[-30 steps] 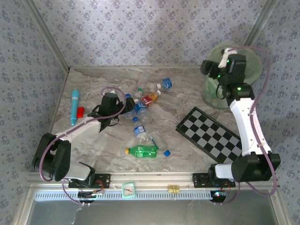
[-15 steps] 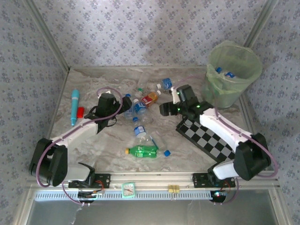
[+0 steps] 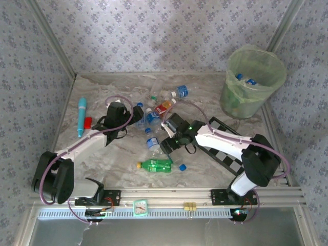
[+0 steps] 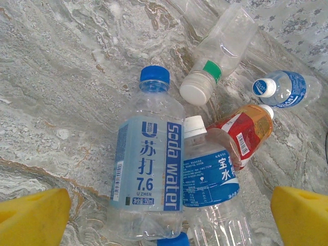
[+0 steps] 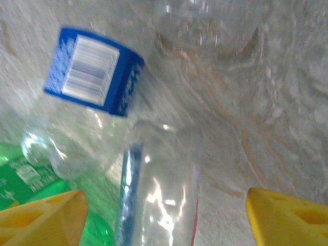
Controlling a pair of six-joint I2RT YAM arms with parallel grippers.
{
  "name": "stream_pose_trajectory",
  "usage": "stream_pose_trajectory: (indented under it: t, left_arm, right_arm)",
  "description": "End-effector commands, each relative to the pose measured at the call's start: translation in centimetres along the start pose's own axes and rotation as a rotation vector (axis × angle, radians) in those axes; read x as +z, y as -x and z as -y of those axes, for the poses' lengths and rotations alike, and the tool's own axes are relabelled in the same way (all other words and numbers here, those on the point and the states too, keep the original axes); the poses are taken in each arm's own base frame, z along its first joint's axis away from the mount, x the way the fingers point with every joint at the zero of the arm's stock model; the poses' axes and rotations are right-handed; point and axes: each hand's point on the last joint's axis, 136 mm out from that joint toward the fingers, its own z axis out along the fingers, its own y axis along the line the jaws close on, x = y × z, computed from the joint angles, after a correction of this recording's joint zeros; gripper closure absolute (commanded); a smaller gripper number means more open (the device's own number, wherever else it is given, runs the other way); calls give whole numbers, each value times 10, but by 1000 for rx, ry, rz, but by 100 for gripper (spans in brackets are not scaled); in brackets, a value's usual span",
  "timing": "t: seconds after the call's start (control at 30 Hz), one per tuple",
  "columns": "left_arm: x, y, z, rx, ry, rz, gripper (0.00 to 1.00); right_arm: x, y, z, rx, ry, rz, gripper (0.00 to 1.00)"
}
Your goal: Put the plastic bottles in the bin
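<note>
Plastic bottles lie in a heap at mid-table: a blue-capped soda water bottle, a white-capped blue-labelled one, a red-orange labelled one and others behind. My left gripper hovers open over the soda water bottle. My right gripper is open low over the table, its yellow fingertips either side of a clear bottle without touching it. A green bottle lies beside it. The bin stands at the back right with bottles inside.
A checkerboard lies under the right arm's forearm. A turquoise pen-like tube and a small red object rest at the left. The blue cap by the green bottle is on the clear bottle at the right gripper. Walls close the table's back and sides.
The right arm swung from above the bin down and left to the clear bottle at mid-table. The left arm stayed nearly still, gripper open.
</note>
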Motion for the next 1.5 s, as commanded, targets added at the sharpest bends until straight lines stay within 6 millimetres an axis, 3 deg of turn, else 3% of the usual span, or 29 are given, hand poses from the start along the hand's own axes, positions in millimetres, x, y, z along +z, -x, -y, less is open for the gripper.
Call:
stream_pose_trajectory:
  t: [0.0, 0.33, 0.7, 0.97, 1.1, 1.27, 1.3, 1.47]
  left_arm:
    - [2, 5, 2, -11, -3, 4, 0]
    - [4, 4, 4, -13, -9, -4, 0]
    - [1, 1, -2, -12, 7, -1, 0]
    - [1, 2, 0, -13, 2, 1, 0]
    - [2, 2, 0, -15, 1, 3, 0]
    - [2, 2, 3, -11, -13, -2, 0]
    - [2, 2, 3, -10, -18, -3, 0]
    - [4, -1, 8, 4, -36, -10, 0]
  right_arm:
    - [-1, -19, 7, -45, -70, -87, 18]
    - [24, -18, -1, -85, -79, -127, 19]
    - [48, -27, 11, -90, -149, -196, 36]
    - [42, -19, 8, -77, -129, -165, 52]
    - [25, -3, 6, -31, -63, -107, 54]
    - [-17, 46, 12, 72, 79, 76, 56]
    - [-36, 69, 14, 92, 115, 149, 56]
    - [-105, 125, 47, 149, 161, 347, 57]
